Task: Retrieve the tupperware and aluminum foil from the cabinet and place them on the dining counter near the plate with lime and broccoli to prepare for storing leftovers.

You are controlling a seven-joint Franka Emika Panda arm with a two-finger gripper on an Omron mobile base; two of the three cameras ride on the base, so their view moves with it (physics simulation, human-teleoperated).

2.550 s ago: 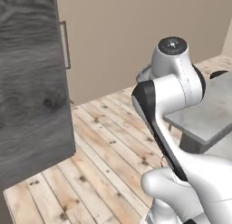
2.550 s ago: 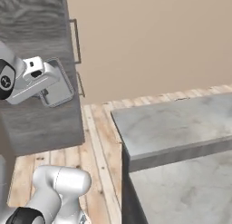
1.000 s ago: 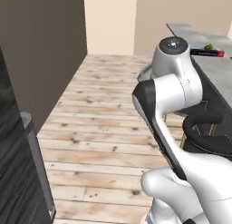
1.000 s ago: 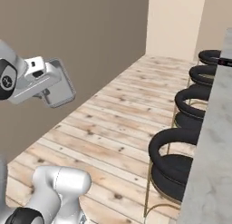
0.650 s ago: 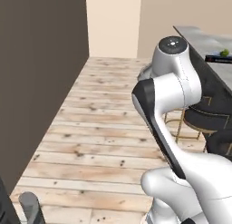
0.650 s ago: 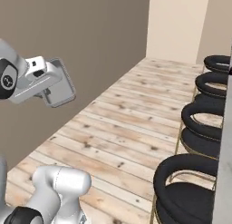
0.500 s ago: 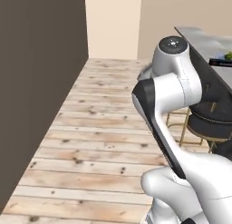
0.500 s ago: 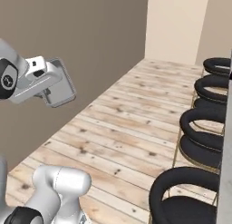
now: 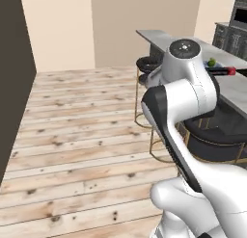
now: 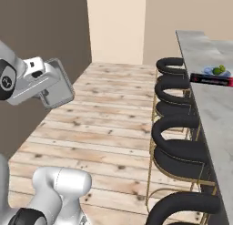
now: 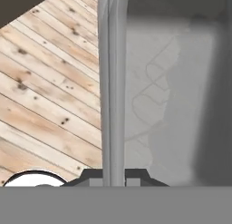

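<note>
You are looking along the gripper, its jaws closed on the rim of the grey tupperware. That rim runs as a pale vertical band up the middle of the view, with the container's translucent wall and hollow spreading to its right. To the left lies the wooden plank floor, with a dark surface at the upper left corner.

I see the grey desk running along the right, its near edge lined by black stools standing on the plank floor. Toward its far end lie a plate with green food and, just beside it, a dark box.
</note>
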